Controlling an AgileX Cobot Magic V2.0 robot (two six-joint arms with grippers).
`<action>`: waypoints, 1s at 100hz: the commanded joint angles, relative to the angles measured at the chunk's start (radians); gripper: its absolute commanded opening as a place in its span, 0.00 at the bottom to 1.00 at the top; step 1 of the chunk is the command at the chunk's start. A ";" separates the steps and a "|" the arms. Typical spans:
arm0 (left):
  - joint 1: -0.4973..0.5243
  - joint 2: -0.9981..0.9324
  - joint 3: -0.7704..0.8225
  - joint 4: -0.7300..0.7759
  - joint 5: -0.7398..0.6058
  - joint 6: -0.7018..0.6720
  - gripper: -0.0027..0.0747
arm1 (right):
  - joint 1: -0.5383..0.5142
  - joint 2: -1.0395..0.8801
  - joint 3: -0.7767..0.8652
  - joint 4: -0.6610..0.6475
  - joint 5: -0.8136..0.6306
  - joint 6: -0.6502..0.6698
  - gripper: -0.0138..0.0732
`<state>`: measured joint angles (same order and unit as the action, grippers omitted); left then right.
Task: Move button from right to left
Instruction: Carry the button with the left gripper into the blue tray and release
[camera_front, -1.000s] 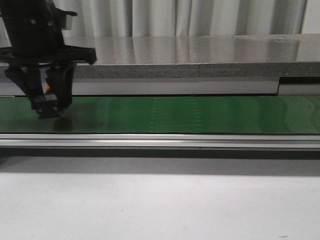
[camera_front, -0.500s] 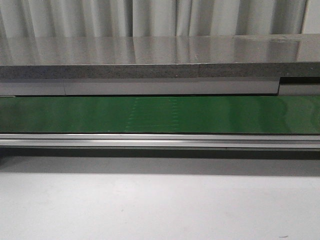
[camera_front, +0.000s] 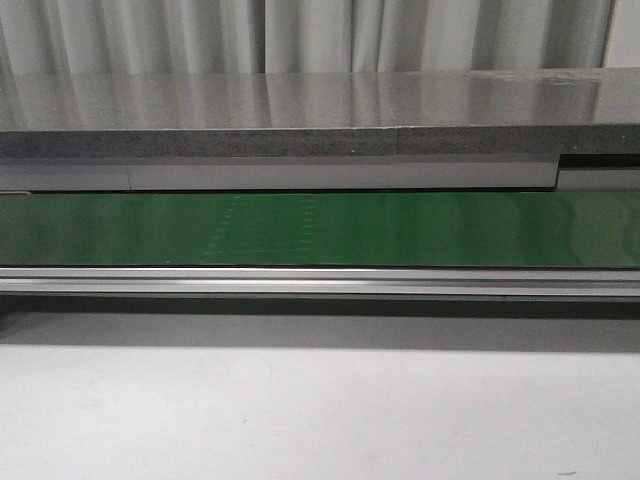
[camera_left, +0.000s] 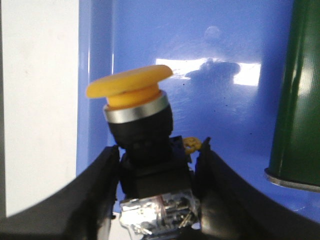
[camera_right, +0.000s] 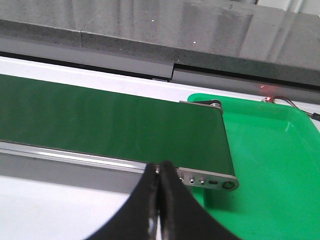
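Task looks nearly done, judging by the wrist views. The left claw (camera_left: 155, 200) is clamped on the button (camera_left: 142, 145), gripping its black body between both fingers with the orange-yellow cap tilted out ahead of the fingertips. Just beyond the claw lies the blue tray (camera_left: 200, 45), so the button hangs over it and does not visibly rest on it. The end of the green conveyor belt (camera_left: 295, 90) sits off to one side of the claw. The right claw (camera_right: 159, 210) is pinched together with nothing in it, hovering near the belt's other end with a green tray (camera_right: 260, 165) beside it. Front view shows neither arm. Left to do: lower and release into the blue tray.
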<state>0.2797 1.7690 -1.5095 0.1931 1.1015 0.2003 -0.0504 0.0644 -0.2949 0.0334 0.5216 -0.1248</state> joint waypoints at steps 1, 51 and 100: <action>0.021 -0.017 -0.026 -0.031 -0.030 0.011 0.14 | 0.000 0.007 -0.025 -0.008 -0.084 0.001 0.08; 0.043 0.193 -0.026 -0.037 -0.120 0.084 0.18 | 0.000 0.007 -0.025 -0.008 -0.085 0.001 0.08; 0.043 0.204 -0.030 0.027 -0.123 0.084 0.61 | 0.000 0.007 -0.025 -0.008 -0.085 0.001 0.08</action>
<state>0.3212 2.0301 -1.5095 0.2048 0.9853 0.2875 -0.0504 0.0644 -0.2949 0.0334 0.5216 -0.1248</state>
